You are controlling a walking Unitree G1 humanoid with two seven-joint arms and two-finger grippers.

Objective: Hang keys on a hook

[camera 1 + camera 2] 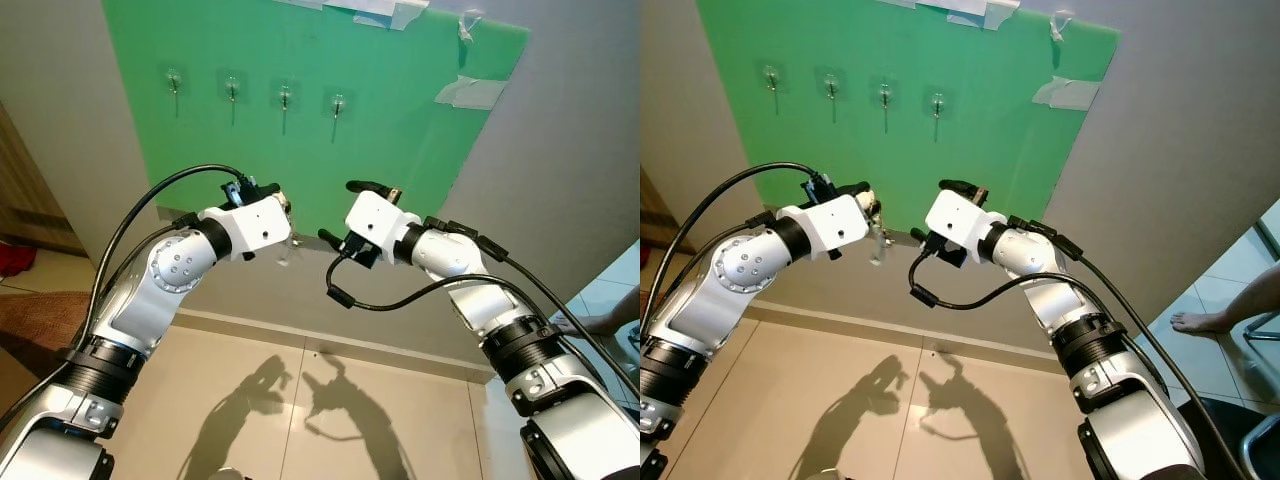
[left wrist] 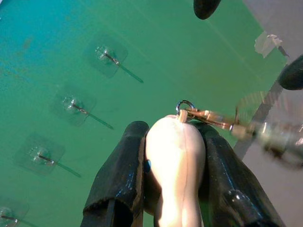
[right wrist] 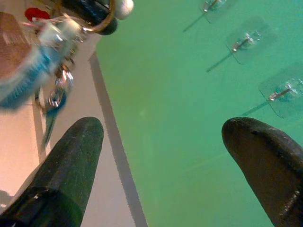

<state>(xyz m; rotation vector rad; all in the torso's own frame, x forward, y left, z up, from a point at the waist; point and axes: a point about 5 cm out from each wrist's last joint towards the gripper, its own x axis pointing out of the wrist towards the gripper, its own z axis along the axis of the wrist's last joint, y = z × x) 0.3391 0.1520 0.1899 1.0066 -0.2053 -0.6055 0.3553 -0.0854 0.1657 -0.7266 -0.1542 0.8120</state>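
Four clear adhesive hooks (image 1: 284, 97) sit in a row on the green board (image 1: 400, 150) taped to the wall. I have both arms raised in front of it, below the hooks. My left claw (image 2: 173, 142) is closed on a pale fob (image 2: 174, 161); a small ring (image 2: 185, 106) at the fob's tip carries the keys (image 2: 274, 137), which dangle blurred beside the claw. My right claw (image 3: 165, 156) is spread wide with nothing between its fingers, close to the left one. A person's bare foot (image 1: 1205, 321) rests on the floor tiles at right.
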